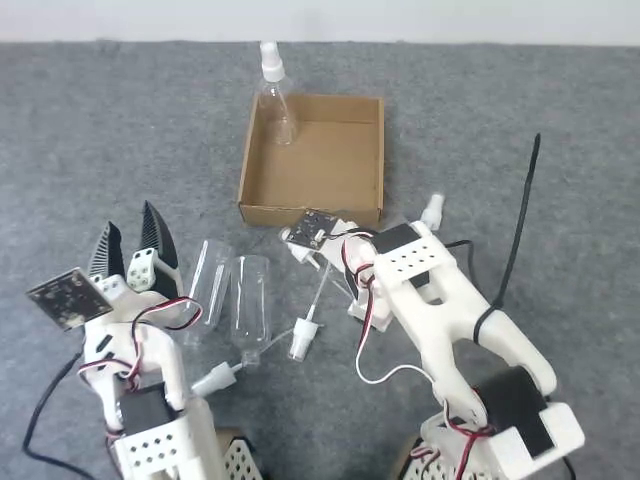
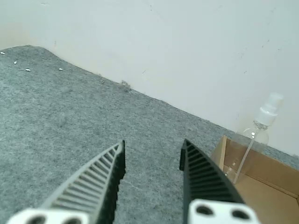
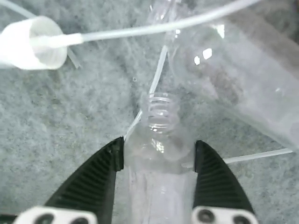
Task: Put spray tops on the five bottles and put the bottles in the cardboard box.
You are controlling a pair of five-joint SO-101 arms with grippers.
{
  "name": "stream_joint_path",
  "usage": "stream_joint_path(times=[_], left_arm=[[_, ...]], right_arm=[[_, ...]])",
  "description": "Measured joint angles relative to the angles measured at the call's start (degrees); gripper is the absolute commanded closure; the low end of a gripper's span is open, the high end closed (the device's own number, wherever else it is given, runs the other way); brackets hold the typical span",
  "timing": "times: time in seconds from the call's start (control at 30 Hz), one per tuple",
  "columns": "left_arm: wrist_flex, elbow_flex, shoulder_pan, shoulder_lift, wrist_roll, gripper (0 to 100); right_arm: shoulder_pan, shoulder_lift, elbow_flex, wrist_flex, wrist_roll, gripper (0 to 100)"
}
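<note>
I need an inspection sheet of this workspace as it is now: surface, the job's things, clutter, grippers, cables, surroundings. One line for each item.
Surface: grey carpet-like mat, flat.
Job's things: cardboard box holds one upright capped bottle in a far corner; two topless bottles lie side by side on the mat; loose spray tops lie near them.
Clutter: a few pale specks near the wall.
Grippers: left gripper open, empty; right gripper seemingly closed on a third topless bottle.
Cables: red, white and black wires loose on both arms; black cable tie sticks up.
Surroundings: plain white wall.
</note>
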Motion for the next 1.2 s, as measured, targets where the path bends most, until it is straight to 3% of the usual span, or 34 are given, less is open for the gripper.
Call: stream_joint_path(times=[0.27, 0.87, 1.2], left_arm=[[0.00, 0.00, 0.00, 0.00, 0.00, 82], [0.00, 0.00, 0.00, 0.00, 0.00, 82], [0.00, 0.00, 0.00, 0.00, 0.00, 82]], right_arm=[[-2.46, -6.68, -1.41, 7.21, -0.53, 89.0], [-7.65, -22.33, -1.41, 8.26, -23.03, 89.0], [-7.47, -37.19, 2.02, 8.35, -28.48, 89.0]])
